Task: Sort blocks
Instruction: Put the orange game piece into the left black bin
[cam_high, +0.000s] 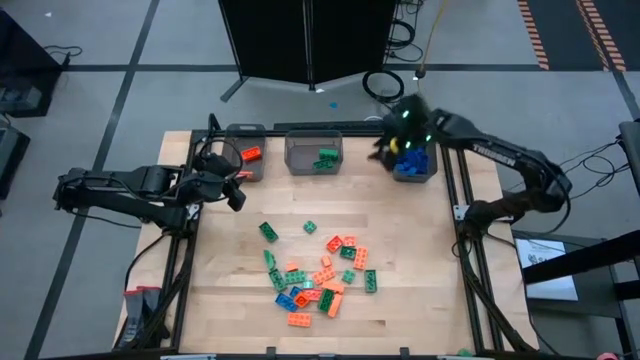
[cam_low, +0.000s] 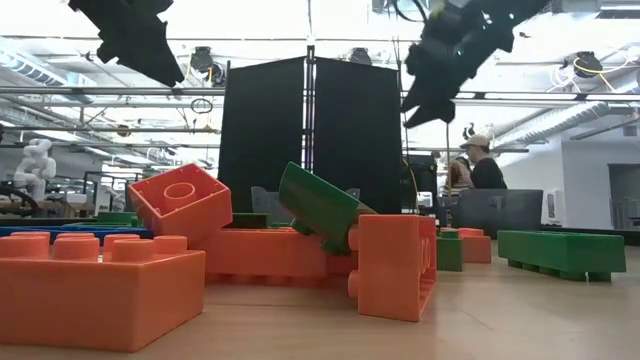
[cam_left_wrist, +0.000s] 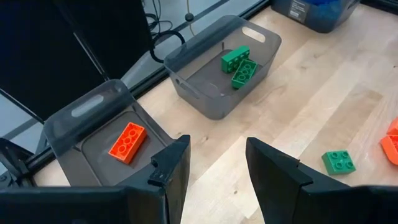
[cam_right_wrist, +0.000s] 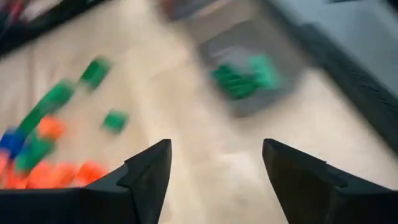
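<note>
Blocks (cam_high: 322, 277) sorted into three bins.
Right gripper (cam_high: 392, 148) is held open, empty, over the blue bin (cam_high: 414, 166); left gripper (cam_left_wrist: 214, 165) open, empty.

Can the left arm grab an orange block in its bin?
Probably yes. The left gripper is open and empty, right next to the left bin. Two orange blocks lie there, with nothing over them. The bin's walls might crowd the fingers.
</note>
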